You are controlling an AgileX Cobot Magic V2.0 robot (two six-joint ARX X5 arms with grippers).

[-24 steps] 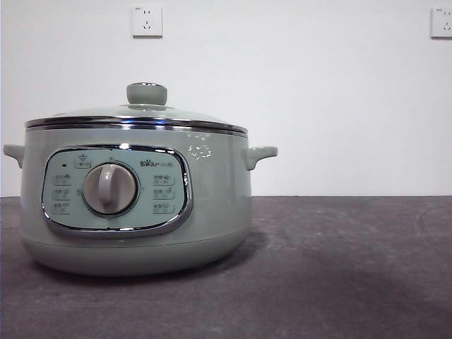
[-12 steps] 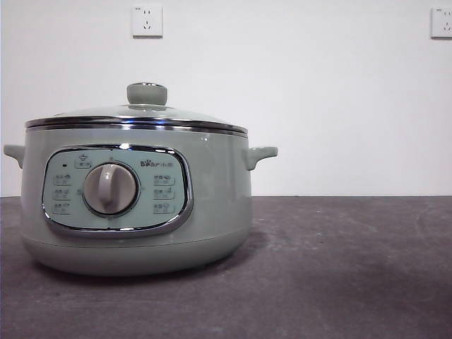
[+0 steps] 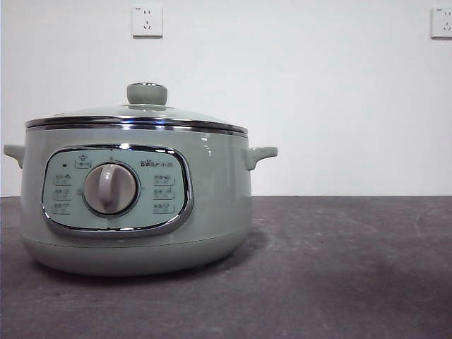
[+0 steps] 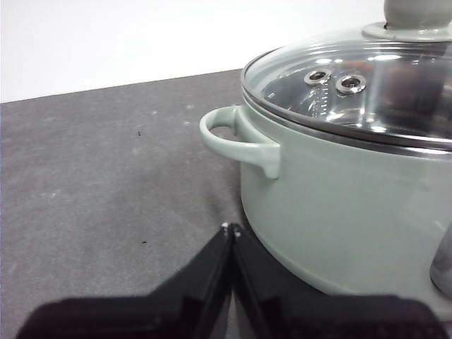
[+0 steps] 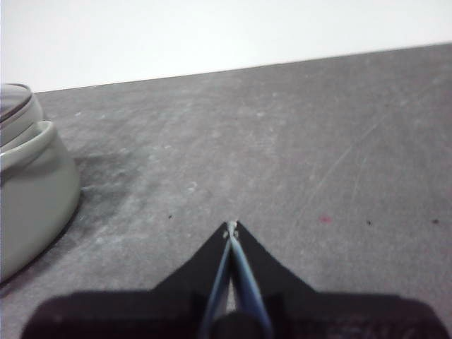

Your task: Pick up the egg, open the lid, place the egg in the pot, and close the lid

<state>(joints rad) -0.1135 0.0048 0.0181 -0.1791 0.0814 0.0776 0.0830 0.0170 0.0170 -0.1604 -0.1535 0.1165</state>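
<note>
The sage-green pot stands on the dark table at the left of the front view, its control panel and dial facing me. The glass lid with its grey-green knob sits shut on it. The egg is not in view in any frame. My left gripper is shut and empty, low beside the pot near its side handle; the lid shows close by. My right gripper is shut and empty over bare table, apart from the pot.
The dark grey table runs to a white wall with two sockets. A small reddish speck lies on the table in the right wrist view.
None apart from a small shifting glint on the pot's upper wall.
</note>
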